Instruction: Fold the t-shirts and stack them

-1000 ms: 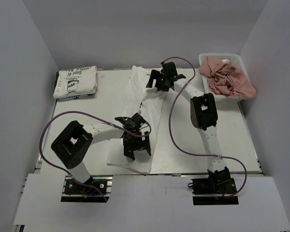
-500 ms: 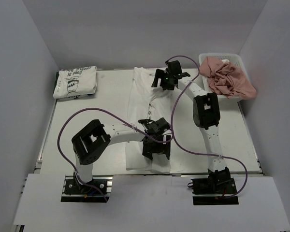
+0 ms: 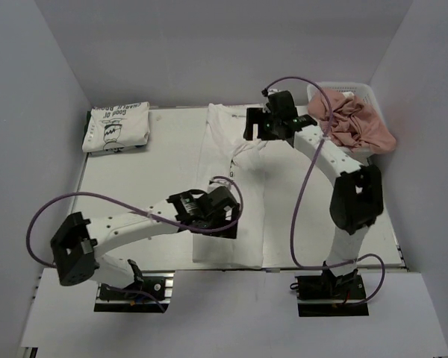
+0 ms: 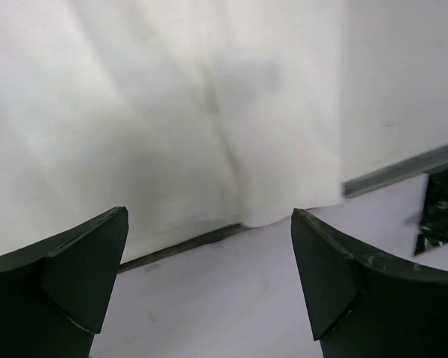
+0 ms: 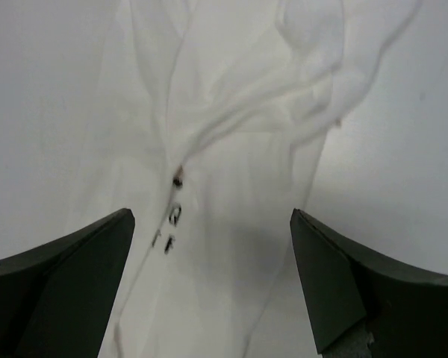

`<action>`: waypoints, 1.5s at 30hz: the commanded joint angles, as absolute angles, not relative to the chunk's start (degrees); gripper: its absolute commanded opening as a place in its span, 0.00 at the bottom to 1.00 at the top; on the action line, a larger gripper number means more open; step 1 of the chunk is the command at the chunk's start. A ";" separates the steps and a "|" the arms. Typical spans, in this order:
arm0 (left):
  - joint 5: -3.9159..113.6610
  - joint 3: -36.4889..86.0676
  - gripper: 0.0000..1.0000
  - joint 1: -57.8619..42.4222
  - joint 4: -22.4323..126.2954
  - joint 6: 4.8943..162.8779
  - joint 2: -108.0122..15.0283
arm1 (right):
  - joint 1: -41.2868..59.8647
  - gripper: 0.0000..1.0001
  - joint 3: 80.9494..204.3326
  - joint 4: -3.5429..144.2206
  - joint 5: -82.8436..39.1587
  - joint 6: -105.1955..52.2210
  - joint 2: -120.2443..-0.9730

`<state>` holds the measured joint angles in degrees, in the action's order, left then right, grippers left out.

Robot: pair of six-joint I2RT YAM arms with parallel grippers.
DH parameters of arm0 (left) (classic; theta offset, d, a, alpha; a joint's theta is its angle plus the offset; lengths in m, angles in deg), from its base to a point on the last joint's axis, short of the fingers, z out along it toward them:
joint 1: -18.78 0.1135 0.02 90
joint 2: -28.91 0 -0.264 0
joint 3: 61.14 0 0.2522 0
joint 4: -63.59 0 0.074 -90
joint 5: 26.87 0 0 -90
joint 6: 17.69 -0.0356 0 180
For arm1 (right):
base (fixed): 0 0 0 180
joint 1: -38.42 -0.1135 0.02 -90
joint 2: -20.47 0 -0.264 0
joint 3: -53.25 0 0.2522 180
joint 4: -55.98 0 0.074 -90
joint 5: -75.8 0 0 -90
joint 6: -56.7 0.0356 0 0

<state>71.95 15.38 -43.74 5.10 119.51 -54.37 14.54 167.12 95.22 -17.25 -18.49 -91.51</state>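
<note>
A white t-shirt (image 3: 246,179) lies folded lengthwise into a long strip down the middle of the table. Some dark lettering shows at a fold in the right wrist view (image 5: 231,171). My left gripper (image 3: 218,227) is open and empty above the shirt's near end (image 4: 172,112), by the table's front edge. My right gripper (image 3: 255,133) is open and empty above the shirt's far, wrinkled end. A second white t-shirt (image 3: 118,127), with a black line-drawing and lettering, lies folded at the back left.
A white basket (image 3: 362,93) holding crumpled pink cloth (image 3: 351,119) stands at the back right. Grey walls close in the table on three sides. The metal front edge of the table (image 4: 403,168) runs close to the shirt's near hem.
The shirt's near end has shifted rightward, so the shirt is now a straighter strip. The left elbow has swung far left and its gripper has risen. The right gripper has moved right.
</note>
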 commanded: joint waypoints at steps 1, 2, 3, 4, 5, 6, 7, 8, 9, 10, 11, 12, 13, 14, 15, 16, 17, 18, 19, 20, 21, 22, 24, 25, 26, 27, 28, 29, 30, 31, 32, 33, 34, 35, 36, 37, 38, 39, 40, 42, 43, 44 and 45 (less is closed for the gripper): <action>79.30 7.22 1.00 -42.66 2.98 124.06 -46.00 | 10.74 0.91 148.82 90.94 -5.69 -15.21 -82.56; 79.83 4.16 1.00 -42.66 2.29 125.55 -44.32 | 10.47 0.91 145.09 89.71 -5.33 -14.24 -78.10; 81.49 2.56 1.00 -42.13 1.50 128.53 -42.82 | 9.68 0.91 135.13 86.65 -5.67 -12.23 -73.62; 81.50 0.98 1.00 -42.13 1.49 129.86 -41.15 | 8.63 0.91 131.82 85.75 -6.11 -10.03 -69.05; 82.02 -2.00 1.00 -41.61 1.49 131.01 -38.00 | 8.19 0.91 128.65 83.04 -6.20 -8.97 -66.83; 82.03 -3.51 1.00 -41.60 2.18 131.71 -36.40 | 7.49 0.91 125.92 82.67 -6.99 -7.30 -64.72; 80.90 -5.09 1.00 -41.08 4.37 132.24 -34.82 | 6.35 0.91 118.32 82.66 -9.52 -6.24 -59.13; 79.58 -8.15 1.00 -41.07 5.43 132.25 -33.33 | 5.20 0.91 116.25 83.88 -10.24 -5.54 -57.50; 79.05 -9.49 1.00 -41.07 6.31 132.25 -30.70 | 4.58 0.91 112.92 84.94 -10.77 -4.40 -55.83; 79.04 -10.63 1.00 -40.55 6.32 132.25 -29.54 | 3.36 0.91 111.58 85.99 -11.30 -3.86 -51.12; 77.65 -12.64 1.00 -40.55 7.89 132.25 -28.58 | 2.74 0.91 108.52 88.79 -12.52 -3.68 -49.59; 77.64 -13.62 1.00 -40.55 8.69 132.25 -27.78 | 1.86 0.91 107.62 89.34 -13.66 -2.38 -46.88; 76.68 -15.72 1.00 -40.55 9.65 132.25 -27.17 | 1.16 0.91 106.83 89.87 -15.50 -2.02 -44.76; 74.49 -16.78 1.00 -40.02 12.71 132.25 -27.16 | 0.54 0.91 104.65 90.83 -20.39 -1.84 -43.44; 73.43 -17.66 1.00 -40.02 14.13 131.64 -27.16 | -0.68 0.91 103.93 91.45 -21.75 -0.71 -43.16; 72.63 -19.06 1.00 -40.02 15.28 131.63 -27.16 | -1.13 0.91 103.40 91.80 -22.89 -0.17 -43.07; 71.93 -19.08 1.00 -40.02 16.77 131.63 -28.47 | -1.40 0.91 101.74 92.24 -26.38 0.35 -42.99; 71.23 -19.60 1.00 -40.02 16.78 131.63 -29.17 | -2.18 0.91 101.20 91.98 -27.11 2.10 -43.07; 71.22 -19.61 1.00 -40.02 17.39 131.63 -29.88 | -3.23 0.91 99.89 91.54 -27.73 2.47 -43.07; 71.22 -19.61 1.00 -39.50 17.40 131.63 -30.49 | -3.85 0.91 98.66 91.11 -28.52 3.17 -42.90; 71.22 -19.61 1.00 -39.49 17.40 131.63 -31.63 | -4.38 0.91 98.13 90.75 -28.18 3.96 -43.07; 69.74 -19.61 1.00 -39.49 17.40 131.63 -32.16 | -5.61 0.91 97.25 90.58 -28.61 4.22 -43.07; 68.59 -20.13 1.00 -39.49 17.92 131.63 -33.22 | -6.32 0.91 96.28 90.75 -29.23 5.19 -43.25; 68.06 -20.74 1.00 -39.49 17.92 131.63 -34.18 | -7.89 0.91 96.19 90.75 -29.75 6.24 -43.51; 68.06 -20.75 0.97 -39.49 17.92 131.11 -34.80 | -8.25 0.91 96.01 91.01 -29.76 6.77 -43.51; 67.01 -21.27 0.92 -39.49 18.45 131.11 -35.42 | -8.69 0.91 95.75 91.36 -29.67 6.86 -43.60; 67.00 -21.28 0.88 -39.49 19.23 131.11 -36.64 | -9.91 0.91 95.83 92.84 -29.32 8.00 -43.51; 66.22 -21.28 0.83 -39.49 19.24 130.41 -37.26 | -10.36 0.91 95.83 93.12 -29.06 8.27 -43.25; 65.60 -20.67 0.78 -39.49 19.24 130.40 -37.79 | -10.89 0.91 95.40 93.30 -29.14 8.44 -43.16; 65.59 -20.66 0.67 -39.49 19.24 129.79 -37.79 | -11.24 0.91 95.13 93.39 -29.06 9.84 -42.99; 64.64 -20.66 0.63 -39.49 19.24 129.79 -38.58 | -11.85 0.91 94.44 92.86 -29.32 10.29 -42.81; 63.41 -20.66 0.59 -39.49 18.63 129.18 -38.59 | -12.29 0.91 93.91 92.51 -29.58 10.73 -43.24; 62.70 -20.66 0.53 -39.49 19.24 129.17 -38.59 | -12.65 0.88 93.55 92.16 -29.50 11.25 -43.60; 62.00 -21.18 0.50 -39.49 19.24 128.65 -38.59 | -13.17 0.85 93.64 91.98 -29.32 11.35 -44.21; 61.30 -21.19 0.48 -39.49 19.24 128.64 -38.59 | -13.52 0.82 93.81 91.63 -29.14 11.43 -45.09; 61.29 -21.80 0.45 -39.49 19.85 128.64 -38.59 | -13.70 0.77 93.73 91.28 -28.71 11.52 -45.53; 61.29 -21.80 0.37 -39.49 19.86 128.12 -38.59 | -14.14 0.67 93.64 90.49 -28.88 11.96 -45.97; 61.29 -21.80 0.33 -39.49 19.86 128.12 -38.59 | -14.40 0.61 93.64 89.53 -28.62 12.05 -46.41; 61.29 -21.02 0.26 -39.49 19.86 127.59 -39.37 | -14.58 0.55 93.55 89.08 -28.62 12.22 -46.59; 61.29 -20.31 0.01 -39.49 18.28 127.59 -40.08 | -15.11 0.25 93.64 88.21 -28.70 12.49 -46.94; 60.59 -19.79 0.00 -39.49 17.75 127.59 -40.08 | -15.46 0.07 93.81 88.03 -29.40 12.66 -46.94; 60.59 -19.78 0.00 -39.49 17.14 127.59 -40.08 | -15.55 0.00 93.73 88.11 -29.49 12.84 -46.42; 58.67 -19.78 0.00 -39.49 17.13 127.59 -39.21 | -16.51 0.00 93.73 88.46 -29.76 12.75 -46.06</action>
<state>61.02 -19.11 -39.41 22.08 128.71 -38.90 -15.04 94.19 89.97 -28.51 11.78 -46.81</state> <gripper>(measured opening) 0.034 0.025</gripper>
